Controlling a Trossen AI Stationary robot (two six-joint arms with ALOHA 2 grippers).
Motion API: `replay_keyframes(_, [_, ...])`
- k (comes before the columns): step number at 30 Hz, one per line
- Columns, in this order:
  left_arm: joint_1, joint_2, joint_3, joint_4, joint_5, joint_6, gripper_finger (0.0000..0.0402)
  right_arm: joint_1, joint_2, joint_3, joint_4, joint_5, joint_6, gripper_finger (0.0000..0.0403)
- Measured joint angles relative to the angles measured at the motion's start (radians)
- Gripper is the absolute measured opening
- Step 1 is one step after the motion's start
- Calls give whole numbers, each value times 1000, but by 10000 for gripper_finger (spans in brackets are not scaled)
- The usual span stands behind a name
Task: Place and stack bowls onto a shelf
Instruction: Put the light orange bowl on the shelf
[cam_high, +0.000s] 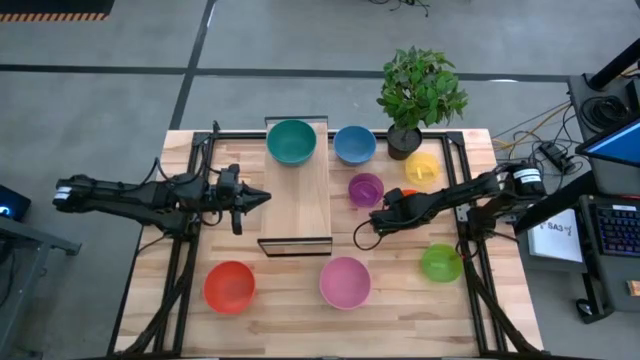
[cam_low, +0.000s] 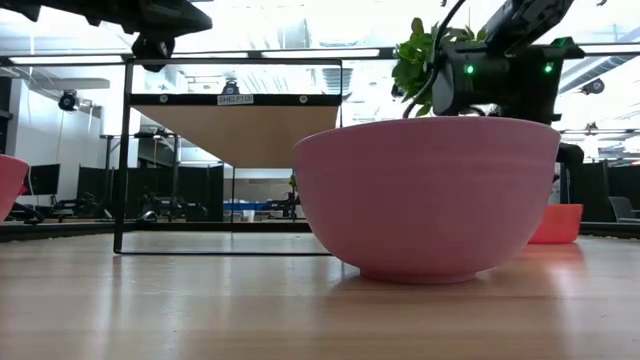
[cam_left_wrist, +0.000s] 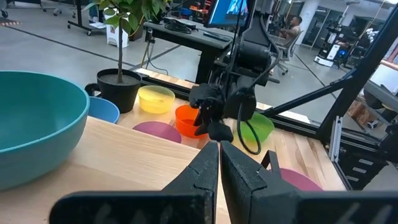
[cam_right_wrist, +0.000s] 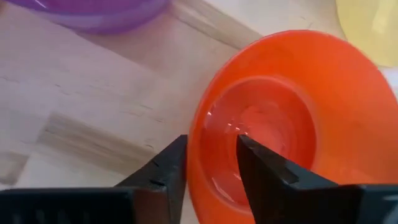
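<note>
**Right gripper straddles rim of orange bowl as teal bowl sits alone on shelf**

The right gripper (cam_right_wrist: 211, 163) hangs over the orange bowl (cam_right_wrist: 292, 118), its 2 dark fingers narrowly parted with 1 on each side of the bowl's near rim; whether the pads press the rim cannot be told. In the high view that gripper (cam_high: 378, 222) is just right of the shelf (cam_high: 300, 195), and the orange bowl is almost wholly hidden beneath the arm, between the purple bowl (cam_high: 366, 189) and the yellow bowl (cam_high: 422, 167).

The left gripper (cam_high: 262, 198) is poised above the left part of the shelf, pointing toward the right arm. Its wrist view shows the fingers (cam_left_wrist: 205, 168) pinched nearly together with nothing between them.

1 bowl is on the shelf: the teal bowl (cam_high: 292, 141), at the plank's far end. The other 7 are on the slatted table (cam_high: 280, 310). The blue bowl (cam_high: 355, 144) stands just right of the shelf's far end, beside a potted plant (cam_high: 420, 90). The green bowl (cam_high: 440, 263) lies near the table's right edge. The red bowl (cam_high: 229, 286) and the pink bowl (cam_high: 345, 282) sit along the near side, well apart; the pink bowl fills the low view.
</note>
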Motion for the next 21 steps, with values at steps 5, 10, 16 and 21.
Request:
replay_keyframes(5, [0, 13, 0, 4, 0, 0, 0, 0, 15, 8, 4, -30, -3, 52])
replay_keyframes(10, [0, 25, 0, 6, 0, 0, 0, 3, -5, 8, 5, -51, -14, 13])
replay_keyframes(16, [0, 36, 0, 12, 0, 0, 0, 8, -54, 8, 6, -52, -39, 10])
replay_keyframes(21, [0, 43, 0, 21, 0, 4, 0, 31, -127, 9, 10, -51, -76, 9])
